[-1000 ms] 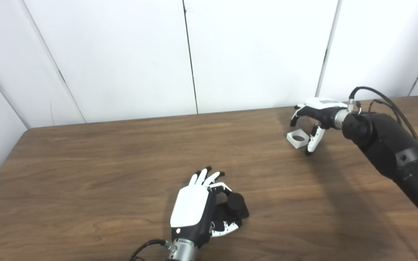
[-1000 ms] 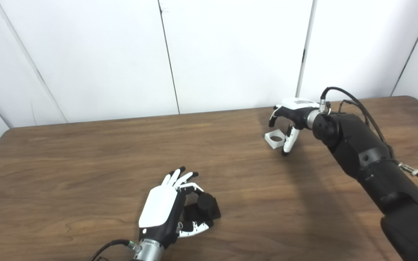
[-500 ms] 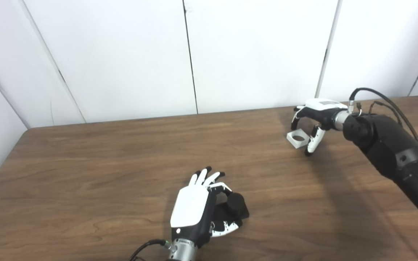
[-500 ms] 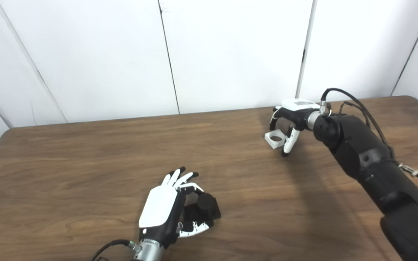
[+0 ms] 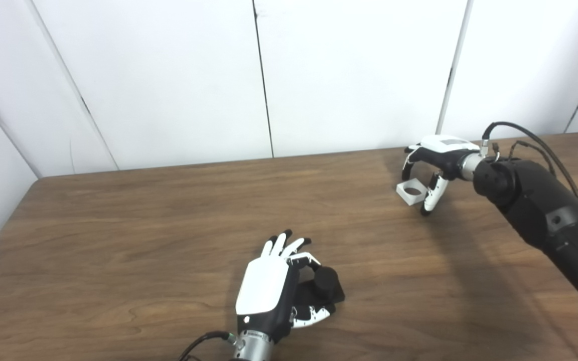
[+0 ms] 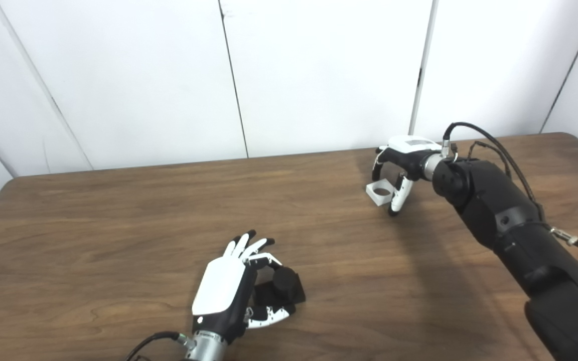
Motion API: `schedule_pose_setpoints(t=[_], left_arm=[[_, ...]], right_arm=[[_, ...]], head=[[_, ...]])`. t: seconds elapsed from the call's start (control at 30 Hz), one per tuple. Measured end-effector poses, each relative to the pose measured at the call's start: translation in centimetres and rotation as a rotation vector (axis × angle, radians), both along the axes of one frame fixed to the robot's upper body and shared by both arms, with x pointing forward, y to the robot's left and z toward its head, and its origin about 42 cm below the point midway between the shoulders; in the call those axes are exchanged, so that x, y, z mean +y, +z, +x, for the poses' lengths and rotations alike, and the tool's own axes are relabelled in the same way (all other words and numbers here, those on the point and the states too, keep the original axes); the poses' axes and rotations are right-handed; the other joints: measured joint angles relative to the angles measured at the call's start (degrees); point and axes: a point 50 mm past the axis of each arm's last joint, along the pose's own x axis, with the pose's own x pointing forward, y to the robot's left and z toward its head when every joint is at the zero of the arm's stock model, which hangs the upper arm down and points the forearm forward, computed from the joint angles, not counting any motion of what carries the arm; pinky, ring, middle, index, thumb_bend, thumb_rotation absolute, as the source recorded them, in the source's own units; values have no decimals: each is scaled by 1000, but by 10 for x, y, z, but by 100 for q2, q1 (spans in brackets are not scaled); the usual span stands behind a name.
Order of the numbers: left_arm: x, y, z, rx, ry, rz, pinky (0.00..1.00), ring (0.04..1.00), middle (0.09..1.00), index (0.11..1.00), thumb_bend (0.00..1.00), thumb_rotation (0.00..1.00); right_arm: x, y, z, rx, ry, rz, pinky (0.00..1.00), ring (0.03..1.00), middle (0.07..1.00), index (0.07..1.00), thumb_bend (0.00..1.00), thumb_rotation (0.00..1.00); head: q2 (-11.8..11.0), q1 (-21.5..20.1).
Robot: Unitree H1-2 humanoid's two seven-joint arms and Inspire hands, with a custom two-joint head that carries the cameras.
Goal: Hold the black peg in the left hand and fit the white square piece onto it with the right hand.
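While the left hand (image 5: 274, 291) clasps the black peg (image 5: 325, 286), the spread right hand (image 5: 432, 168) straddles the white square piece (image 5: 411, 193), round-holed, on the desk (image 5: 118, 225).

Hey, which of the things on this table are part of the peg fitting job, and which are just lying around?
Part of the job:
- black peg, at the left robot hand
- white square piece, flat on the table under the right robot hand

Just lying about:
- nothing else; only the wooden table and white wall panels show
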Motion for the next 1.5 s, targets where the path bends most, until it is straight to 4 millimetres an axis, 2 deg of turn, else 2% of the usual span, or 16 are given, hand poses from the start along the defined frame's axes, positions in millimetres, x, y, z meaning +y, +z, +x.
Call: schedule_pose_setpoints(t=[0.23,0.83,0.87,0.9,0.97,1.5], left_arm=[[0,0,0,1,0,-1,996,987,881,487,512,76],[0,0,-1,7,3,-2,994,985,880,487,511,77],[0,0,-1,7,3,-2,995,986,881,487,511,76],[0,0,-1,7,3,-3,997,987,881,486,511,76],[0,0,0,8,3,-5,997,988,882,487,511,77],[0,0,0,9,4,-7,991,984,880,487,512,76]], right_arm=[[0,-1,-1,-14,5,10,919,1000,943,610,816,94],[-1,-2,-2,-21,3,19,910,994,932,588,856,89],[-1,-2,-2,-21,5,19,916,997,932,531,660,117],[-1,-2,-2,-22,7,19,918,997,932,512,594,127],[0,-2,-2,-23,15,20,919,997,930,497,543,134],[-1,-5,-4,-37,28,31,893,983,907,489,523,130]], head=[[17,0],[53,18],[53,18],[53,18],[61,26],[62,18]])
